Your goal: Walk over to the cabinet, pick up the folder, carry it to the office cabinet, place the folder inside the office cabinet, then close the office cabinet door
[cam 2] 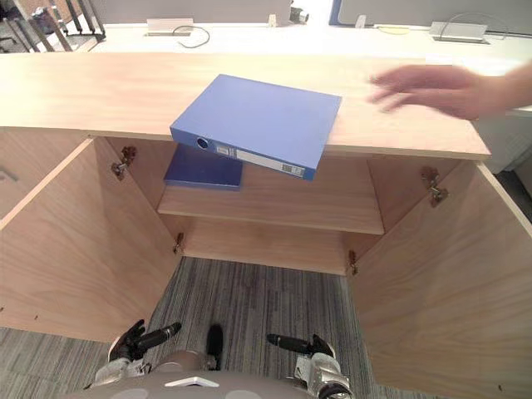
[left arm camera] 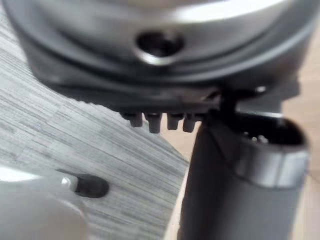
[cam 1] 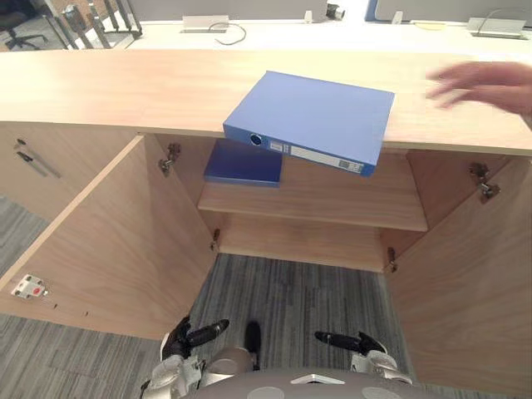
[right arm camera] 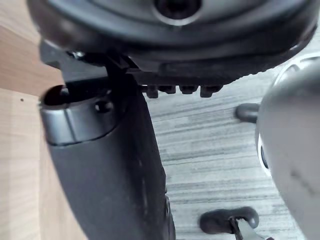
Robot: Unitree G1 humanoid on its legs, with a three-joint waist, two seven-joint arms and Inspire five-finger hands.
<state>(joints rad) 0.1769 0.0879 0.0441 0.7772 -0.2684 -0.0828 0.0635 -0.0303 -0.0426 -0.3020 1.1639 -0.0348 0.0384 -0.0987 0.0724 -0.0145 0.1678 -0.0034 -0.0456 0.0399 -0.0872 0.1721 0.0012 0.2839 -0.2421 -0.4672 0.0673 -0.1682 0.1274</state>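
Observation:
A blue folder (cam 1: pixel 320 116) lies flat on the top of the wooden cabinet (cam 1: pixel 125 87), its spine overhanging the front edge. A second, darker blue folder (cam 1: pixel 243 164) rests on the shelf (cam 1: pixel 332 204) inside, at the left. Both cabinet doors stand wide open. My left hand (cam 1: pixel 195 334) and right hand (cam 1: pixel 349 341) hang low near the floor, well below the folder, fingers straight and holding nothing. In the left wrist view my hand (left arm camera: pixel 240 190) is empty over the carpet, and so is my hand (right arm camera: pixel 110 170) in the right wrist view.
A person's hand (cam 1: pixel 486 83) reaches over the cabinet top from the right, beside the folder. The open left door (cam 1: pixel 116 241) and right door (cam 1: pixel 474 283) flank the grey carpet before the cabinet. A white desk with cables lies behind.

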